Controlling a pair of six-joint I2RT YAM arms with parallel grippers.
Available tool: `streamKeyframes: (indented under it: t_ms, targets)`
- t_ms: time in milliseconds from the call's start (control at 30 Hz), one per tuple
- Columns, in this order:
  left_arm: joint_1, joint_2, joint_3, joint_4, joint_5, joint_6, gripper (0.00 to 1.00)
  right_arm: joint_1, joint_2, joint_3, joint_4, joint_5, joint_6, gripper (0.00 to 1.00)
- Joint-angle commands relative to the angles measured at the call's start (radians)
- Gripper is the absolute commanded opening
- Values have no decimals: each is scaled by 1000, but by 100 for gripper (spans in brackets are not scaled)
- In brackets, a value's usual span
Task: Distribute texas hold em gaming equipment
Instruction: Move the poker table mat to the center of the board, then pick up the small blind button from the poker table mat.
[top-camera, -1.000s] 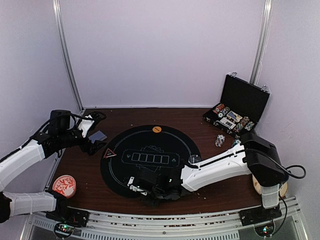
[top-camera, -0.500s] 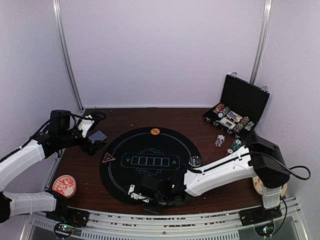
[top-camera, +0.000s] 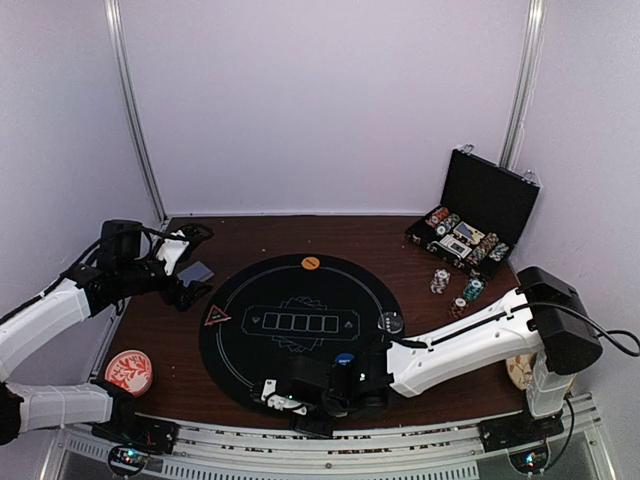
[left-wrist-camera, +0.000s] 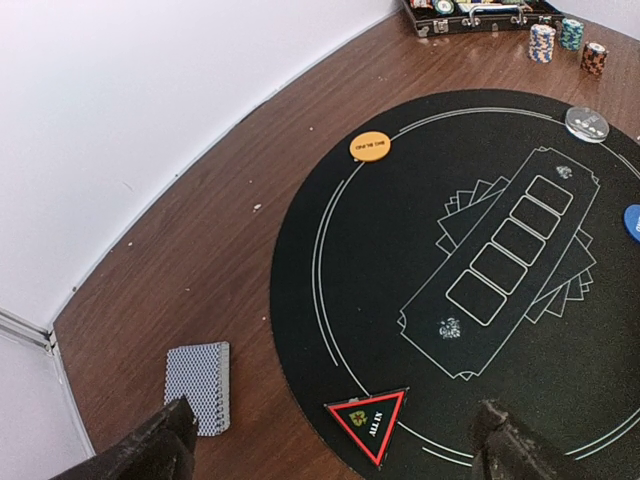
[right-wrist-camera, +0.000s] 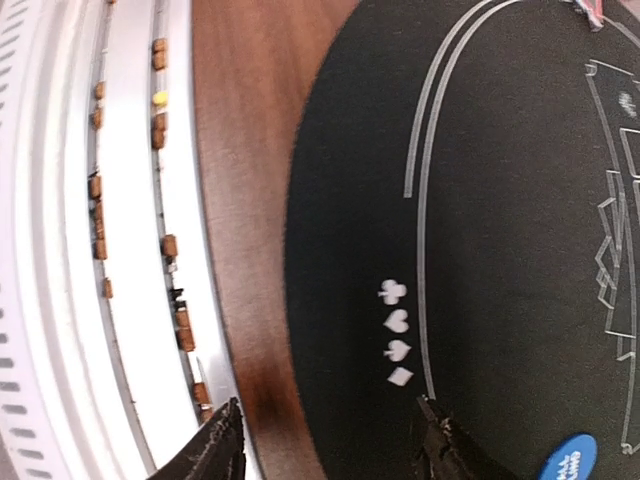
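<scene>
left gripper (left-wrist-camera: 335, 450) near "all in" triangle (left-wrist-camera: 366, 424)

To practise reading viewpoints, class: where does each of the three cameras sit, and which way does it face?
Top external: high behind the bases, looking down on the mat; left arm and right arm show.
Left wrist: over the left of the table, facing across the mat toward the chip case; left fingers show.
Right wrist: low at the near edge, facing down at mat and rail; right fingers show.
Shared: the blue button appears in all three.
</scene>
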Motion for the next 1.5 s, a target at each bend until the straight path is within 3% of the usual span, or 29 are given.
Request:
streamKeyframes:
  t_ms: [0,333,433,633,1133,1467]
  targets:
    - [4,5,-2,27,6,12,98,-4,-19,4,5,142,33,57]
    - [5,-1,-3,26,9,12,98,-80,-55,-56,41,407,272,75]
    - [3,4,-3,27,9,11,98,-115,-61,-77,22,445,351,82]
    - [4,4,-3,27,7,12,98,-196,-91,-154,51,428,446,86]
    - [5,14,-5,33,-3,12,98,-247,-105,-264,132,230,531,78]
    - [5,16,-6,34,-4,12,98,-207,-105,-274,132,206,578,72]
